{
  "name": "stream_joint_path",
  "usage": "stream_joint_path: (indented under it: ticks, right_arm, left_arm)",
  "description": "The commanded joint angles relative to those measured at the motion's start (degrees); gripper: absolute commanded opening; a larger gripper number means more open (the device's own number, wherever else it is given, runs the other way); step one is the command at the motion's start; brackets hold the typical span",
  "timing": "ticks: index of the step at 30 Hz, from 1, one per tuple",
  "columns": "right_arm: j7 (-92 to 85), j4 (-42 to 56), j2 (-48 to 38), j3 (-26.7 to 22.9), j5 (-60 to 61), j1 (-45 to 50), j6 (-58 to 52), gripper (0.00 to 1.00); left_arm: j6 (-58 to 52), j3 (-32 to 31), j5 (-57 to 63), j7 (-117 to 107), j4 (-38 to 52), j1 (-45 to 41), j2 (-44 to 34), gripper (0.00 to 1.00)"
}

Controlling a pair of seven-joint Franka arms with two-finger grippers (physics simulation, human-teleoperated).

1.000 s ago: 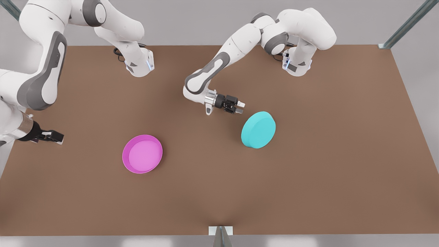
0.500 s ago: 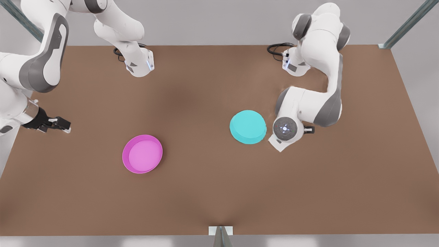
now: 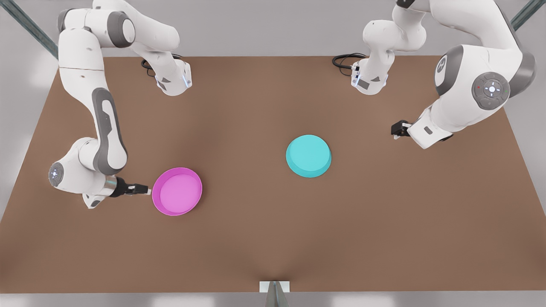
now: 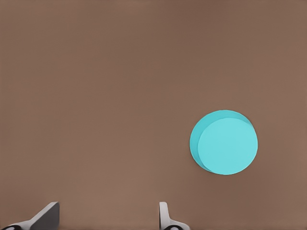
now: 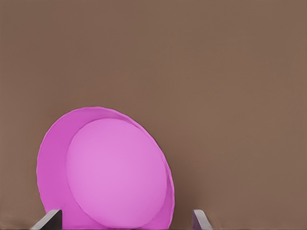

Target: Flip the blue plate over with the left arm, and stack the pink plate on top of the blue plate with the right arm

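Withdrawn left pincer (image 3: pixel 396 129) apart, glossy round blue plate (image 3: pixel 308 155) base-up, right pincer (image 3: pixel 146 190) apart beside pink plate (image 3: pixel 177 191)

blue plate (image 3: pixel 308 155) upside down; pink plate (image 3: pixel 177 191) upright, well apart.

Right arm (image 3: pixel 104 128) stands on the front view's left, forearm angled down, wrist bent so the right gripper (image 3: pixel 147 190) points level toward the front view's right, low over the surface. Its fingers (image 5: pixel 50 220) are spread wide in the right wrist view. Left arm (image 3: pixel 477 76) stands on the front view's right, elbow raised, wrist folded inward; left gripper (image 3: pixel 396 130) hangs high, fingers (image 4: pixel 165 218) parted.
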Motion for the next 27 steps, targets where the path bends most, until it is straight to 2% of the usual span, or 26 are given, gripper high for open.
stream_joint_path:
  ticks: [1,5,13,21,22,23,25,27]
  right_arm:
    - [-1.33,-0.40,0.16,0.63,0.01,-0.84,-0.28,1.00]
    - [-6.08,-1.37,1.75,0.89,0.19,-2.60,0.42,1.00]
    - [5.78,-1.28,4.47,0.98,3.00,-1.64,3.41,1.00]
    - [-3.10,-0.40,8.60,0.98,2.91,-1.73,3.41,1.00]
    - [-3.01,-0.31,8.69,0.98,2.91,-1.73,3.41,0.84]
    - [-2.66,-0.31,8.69,0.98,2.82,-1.73,3.41,0.59]
    - [-3.01,-0.31,8.69,0.98,2.82,-1.73,3.32,0.48]
    - [-3.10,-0.31,8.69,0.98,2.74,-1.73,3.32,0.49]
  left_arm:
    - [0.00,0.00,-0.11,0.02,0.00,0.01,0.14,1.00]
    - [0.00,0.09,0.41,0.11,0.09,0.01,1.11,1.00]
    - [0.09,0.00,0.33,-0.07,0.53,0.01,1.99,1.00]
    - [0.09,0.00,0.50,0.02,0.44,0.01,2.25,1.00]
    - [0.09,0.00,0.50,0.02,0.53,0.01,2.25,1.00]
    - [0.09,0.00,0.50,0.11,0.44,0.01,2.25,1.00]
    - [0.18,0.00,0.50,0.11,0.53,0.01,2.25,1.00]
    - [0.09,0.00,0.50,0.11,0.53,0.01,2.34,1.00]
